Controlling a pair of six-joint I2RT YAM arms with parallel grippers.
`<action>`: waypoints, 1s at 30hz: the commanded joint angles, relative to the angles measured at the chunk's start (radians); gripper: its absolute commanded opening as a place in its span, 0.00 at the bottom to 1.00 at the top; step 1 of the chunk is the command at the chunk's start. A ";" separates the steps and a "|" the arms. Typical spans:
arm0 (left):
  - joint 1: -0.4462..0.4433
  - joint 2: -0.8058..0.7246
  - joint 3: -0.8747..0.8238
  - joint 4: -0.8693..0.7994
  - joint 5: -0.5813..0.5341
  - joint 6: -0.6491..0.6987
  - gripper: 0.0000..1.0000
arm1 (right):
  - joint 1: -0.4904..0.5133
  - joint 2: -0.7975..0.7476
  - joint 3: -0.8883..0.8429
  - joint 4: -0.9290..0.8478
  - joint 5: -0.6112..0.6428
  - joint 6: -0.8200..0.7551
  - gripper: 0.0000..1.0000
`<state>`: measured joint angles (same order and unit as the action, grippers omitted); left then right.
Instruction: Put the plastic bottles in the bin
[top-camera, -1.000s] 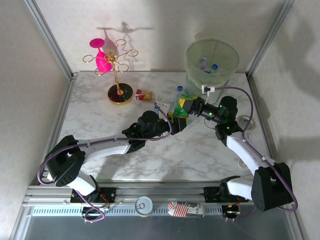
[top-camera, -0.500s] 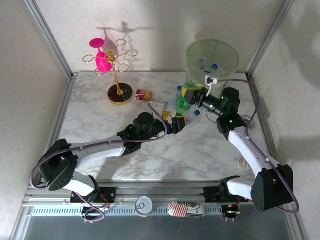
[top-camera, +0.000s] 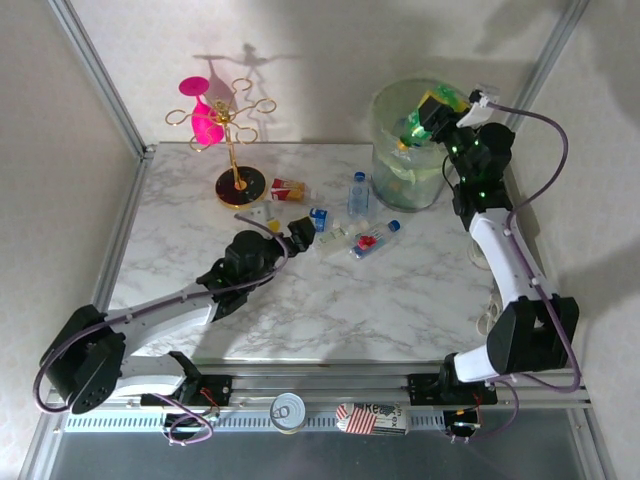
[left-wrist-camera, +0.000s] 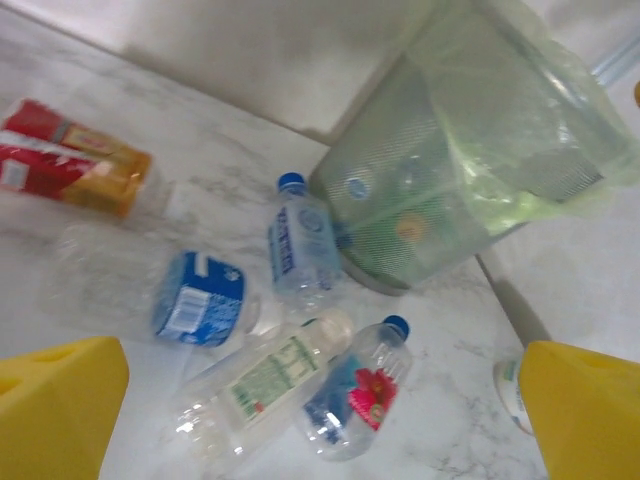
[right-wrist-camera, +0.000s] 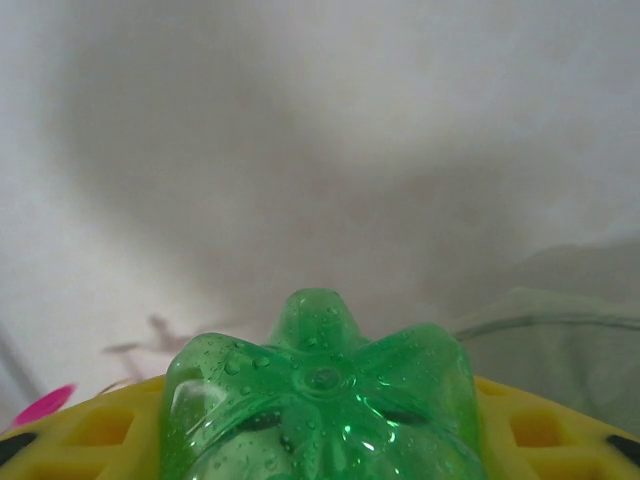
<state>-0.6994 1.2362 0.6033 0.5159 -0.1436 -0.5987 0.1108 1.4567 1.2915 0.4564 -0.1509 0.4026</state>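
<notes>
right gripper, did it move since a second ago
Yes. The right gripper, shut on a green bottle, went from the table in front of the bin up and away, over the bin's rim.

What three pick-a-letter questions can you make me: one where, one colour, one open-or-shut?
1. Where is the green bottle? A on the table; B above the bin; C on the floor.
2. The glasses on the gold stand are: A pink; B blue; C black.
3. The left gripper is: A open; B shut on a bottle; C shut on a glass.
Answers: B, the right gripper holds it over the bin. A, they look bright pink. A, its yellow fingers stand wide apart.
</notes>
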 joint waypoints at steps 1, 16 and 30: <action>0.011 -0.060 -0.041 -0.005 -0.045 -0.042 1.00 | -0.005 0.053 0.035 0.135 0.168 -0.028 0.44; 0.021 -0.136 -0.081 -0.051 -0.077 -0.016 1.00 | -0.009 0.254 0.110 0.095 0.204 0.009 0.66; 0.028 -0.114 -0.023 -0.097 -0.038 0.007 1.00 | -0.007 0.086 0.104 -0.123 0.208 -0.081 0.99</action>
<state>-0.6830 1.1210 0.5365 0.4572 -0.1951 -0.6174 0.1070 1.6249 1.3922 0.3897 0.0589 0.3523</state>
